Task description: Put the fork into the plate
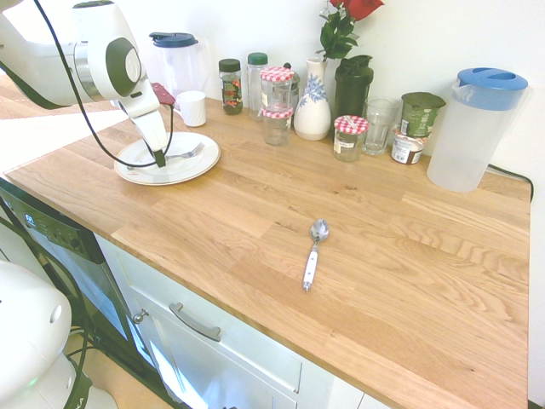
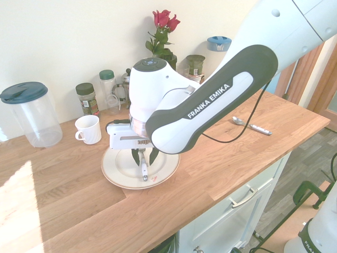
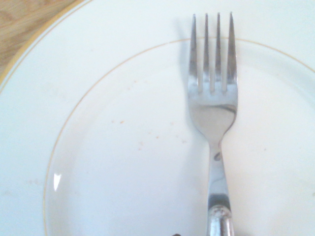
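One slim metal fork (image 3: 212,113) with silver tines and a white handle lies flat in the round cream-white plate (image 1: 201,164) with a thin tan edge, tines toward the plate's right rim in the first exterior view. The plate sits at the far left of the wooden counter (image 1: 358,281), just beside a small white mug (image 2: 88,129). The gripper (image 2: 143,161) hangs nose-down right over the fork's handle end. Its jaws look slightly apart, straddling the handle, though whether they are fully clear of it is hard to tell.

Step in hand, by my read: release and retreat; the task looks all but done. To do it well: let the jaws part fully so nothing drags the handle, then lift straight up before any sideways travel. A sideways exit risks flicking the fork off the rim or nudging the mug.

The white-handled spoon (image 1: 312,252) lies well apart, mid-counter; leave it alone.
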Available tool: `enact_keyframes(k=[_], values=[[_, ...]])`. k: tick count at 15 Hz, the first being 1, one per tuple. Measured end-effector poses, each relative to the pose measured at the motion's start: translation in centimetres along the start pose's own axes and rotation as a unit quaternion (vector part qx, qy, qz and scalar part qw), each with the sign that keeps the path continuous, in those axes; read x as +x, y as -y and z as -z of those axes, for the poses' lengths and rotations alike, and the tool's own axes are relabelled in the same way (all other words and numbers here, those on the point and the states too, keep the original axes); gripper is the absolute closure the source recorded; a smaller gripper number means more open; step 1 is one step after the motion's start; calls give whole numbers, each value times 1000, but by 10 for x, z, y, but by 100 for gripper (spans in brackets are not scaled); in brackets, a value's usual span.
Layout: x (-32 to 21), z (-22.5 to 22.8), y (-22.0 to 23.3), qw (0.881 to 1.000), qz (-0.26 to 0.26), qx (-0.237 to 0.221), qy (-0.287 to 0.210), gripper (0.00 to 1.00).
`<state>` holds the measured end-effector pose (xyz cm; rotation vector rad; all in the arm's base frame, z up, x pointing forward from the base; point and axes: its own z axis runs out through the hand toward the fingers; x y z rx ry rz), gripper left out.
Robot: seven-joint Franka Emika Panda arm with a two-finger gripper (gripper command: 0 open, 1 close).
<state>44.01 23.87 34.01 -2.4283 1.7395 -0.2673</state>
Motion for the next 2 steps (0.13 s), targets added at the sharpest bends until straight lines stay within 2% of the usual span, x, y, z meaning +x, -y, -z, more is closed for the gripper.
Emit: enact_keyframes(k=[2], values=[[5,12,3,1000,1,13,-3,0]])
